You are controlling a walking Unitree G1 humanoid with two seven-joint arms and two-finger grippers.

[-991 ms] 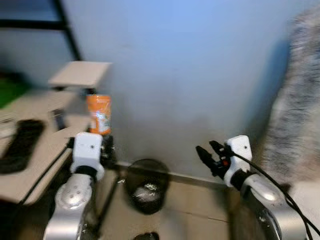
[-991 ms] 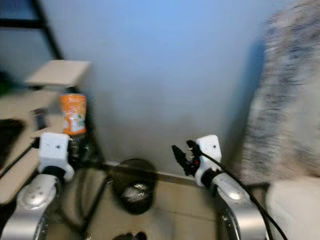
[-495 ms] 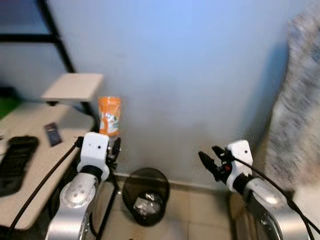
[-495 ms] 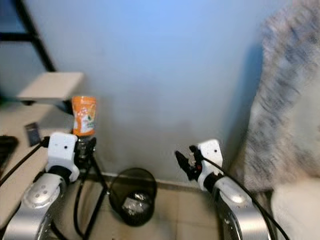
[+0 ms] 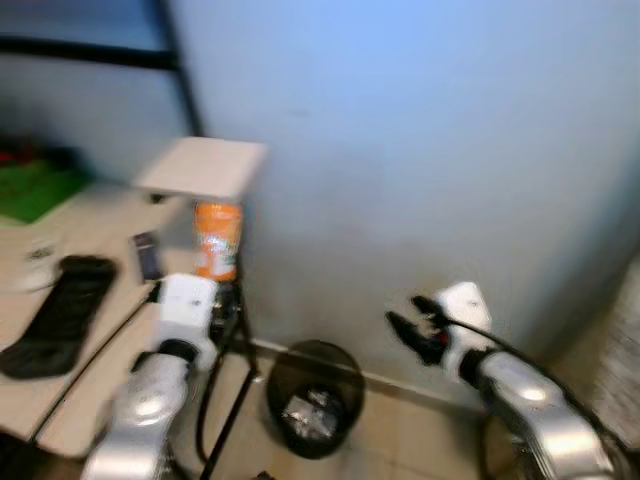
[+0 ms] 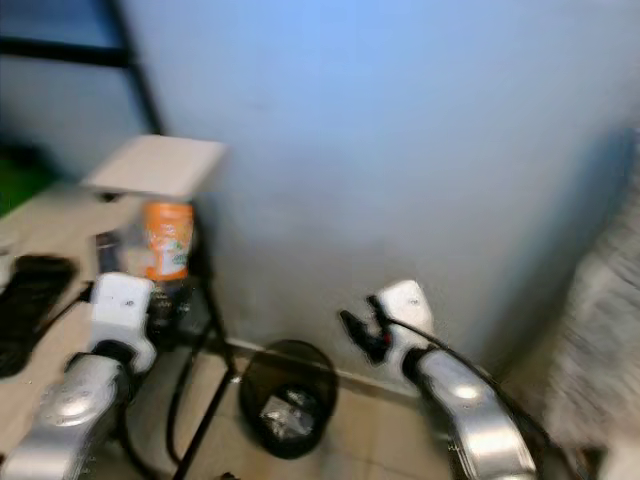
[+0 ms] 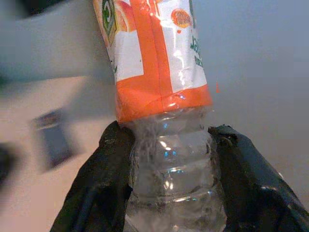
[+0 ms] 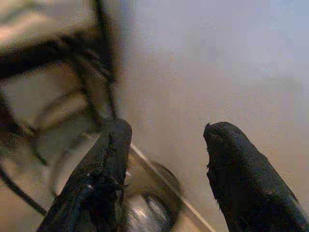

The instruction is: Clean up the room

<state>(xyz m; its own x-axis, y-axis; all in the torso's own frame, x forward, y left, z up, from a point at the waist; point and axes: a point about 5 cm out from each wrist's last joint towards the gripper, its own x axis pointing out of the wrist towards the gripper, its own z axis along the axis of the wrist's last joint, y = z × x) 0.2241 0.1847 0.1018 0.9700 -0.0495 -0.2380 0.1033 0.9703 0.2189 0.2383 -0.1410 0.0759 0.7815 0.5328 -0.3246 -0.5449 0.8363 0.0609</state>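
A clear plastic bottle with an orange label stands upright in my left gripper, whose black fingers are shut on its ribbed lower part, beside the desk's edge. Below and to the right, a black mesh waste bin with crumpled rubbish inside sits on the tiled floor against the blue wall. My right gripper hangs open above and to the right of the bin, nothing between its fingers.
A beige desk on the left carries a black keyboard-like object, a small dark item and a raised shelf. Black desk legs and a cable stand beside the bin. A grey furry fabric hangs far right.
The camera has swung left, so the fabric slid to the frame's edge and more desk shows. The bottle stays in my left gripper; the right gripper stays open.
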